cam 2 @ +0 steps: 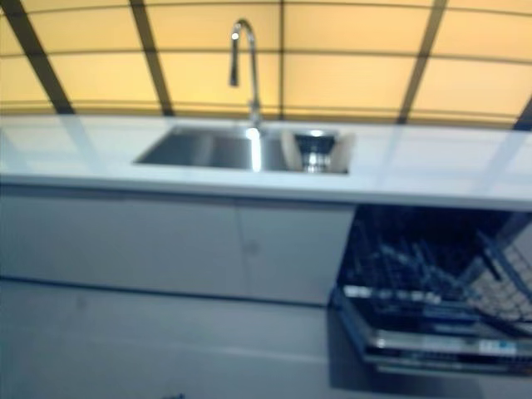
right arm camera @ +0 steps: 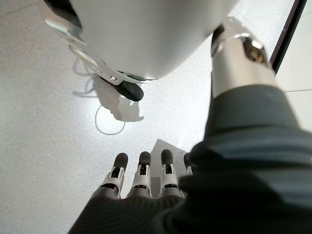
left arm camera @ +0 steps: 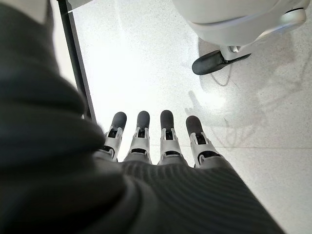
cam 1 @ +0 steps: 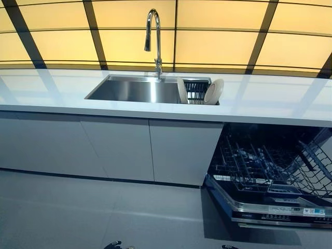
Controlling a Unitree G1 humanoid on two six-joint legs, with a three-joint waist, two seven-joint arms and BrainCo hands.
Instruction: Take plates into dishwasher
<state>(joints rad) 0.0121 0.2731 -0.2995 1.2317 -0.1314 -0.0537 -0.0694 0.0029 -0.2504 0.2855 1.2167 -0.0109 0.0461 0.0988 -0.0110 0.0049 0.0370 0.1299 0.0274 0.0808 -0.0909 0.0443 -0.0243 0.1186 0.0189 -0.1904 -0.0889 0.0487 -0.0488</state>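
Two white plates, one (cam 1: 213, 92) leaning at the right and one (cam 1: 182, 90) at the left, stand on edge in a dark dish rack (cam 1: 196, 92) at the right end of the steel sink (cam 1: 129, 89). The dishwasher (cam 1: 275, 210) under the counter at the lower right has its door down and its wire rack (cam 1: 264, 166) pulled out. My left hand (left arm camera: 151, 146) hangs over the floor with straight fingers and holds nothing. My right hand (right arm camera: 141, 180) hangs the same way, also holding nothing. The fingertips of both hands just show at the bottom edge of the left eye view.
A tall chrome tap (cam 1: 154, 36) rises behind the sink. The white counter (cam 1: 270, 101) runs the full width, with grey cabinet doors (cam 1: 119, 145) beneath it. Grey floor lies between me and the cabinets.
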